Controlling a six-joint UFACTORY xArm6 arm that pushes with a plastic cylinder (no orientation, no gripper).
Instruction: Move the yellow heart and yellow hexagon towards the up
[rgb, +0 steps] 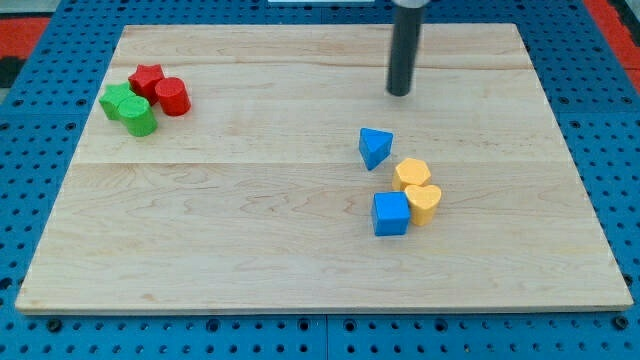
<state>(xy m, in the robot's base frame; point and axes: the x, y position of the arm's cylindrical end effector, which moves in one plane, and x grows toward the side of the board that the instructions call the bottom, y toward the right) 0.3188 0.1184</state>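
The yellow hexagon (411, 173) lies right of the board's middle. The yellow heart (424, 202) touches it just below. A blue cube (391, 213) sits against the heart's left side. A blue triangle (375, 147) lies just up and left of the hexagon. My tip (400, 92) rests on the board near the view's top, well above the hexagon and clear of all blocks.
At the view's upper left a cluster holds a red star (147, 78), a red cylinder (172, 96), a green star-like block (118, 101) and a green cylinder (138, 117). The wooden board (250, 230) lies on a blue pegboard.
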